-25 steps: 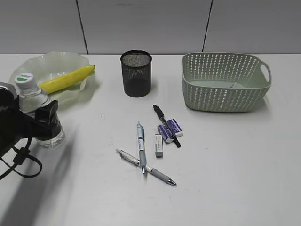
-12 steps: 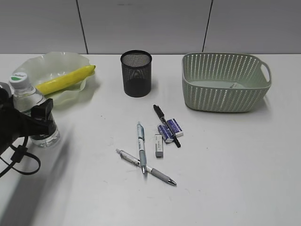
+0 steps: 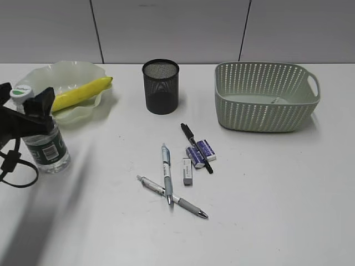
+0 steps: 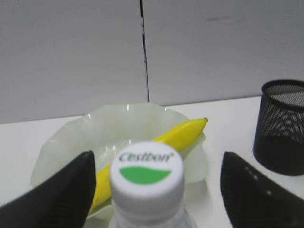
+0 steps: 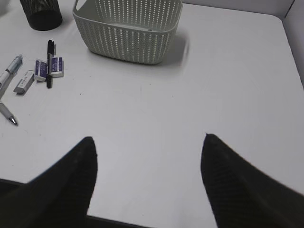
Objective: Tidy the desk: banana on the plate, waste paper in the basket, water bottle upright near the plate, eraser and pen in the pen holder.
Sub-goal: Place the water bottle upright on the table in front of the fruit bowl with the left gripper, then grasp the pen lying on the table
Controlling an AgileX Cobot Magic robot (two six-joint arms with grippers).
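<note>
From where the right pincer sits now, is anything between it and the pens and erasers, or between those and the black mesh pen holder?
Nothing visible. Bare white desk lies between the open right pincer and the pens and erasers. The black mesh pen holder stands clear beyond them, with nothing between.

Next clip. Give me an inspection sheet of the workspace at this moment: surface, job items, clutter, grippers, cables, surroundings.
Surface: white desk, plain, no spills seen.
Banana: lying on the plate.
Water bottle: upright, just in front of the plate, cap on.
Pen holder: upright; contents not visible.
Basket: something small inside, too unclear to name.
Pens: three loose on the desk, two of them crossed.
Erasers: three loose beside the pens.
Clutter: nothing seen beyond these.
Left gripper: open, fingers either side of the bottle cap, not clamped.
Right gripper: open, empty, over bare desk.
Cables: black loop hanging from the left arm.
Surroundings: grey panelled wall.
</note>
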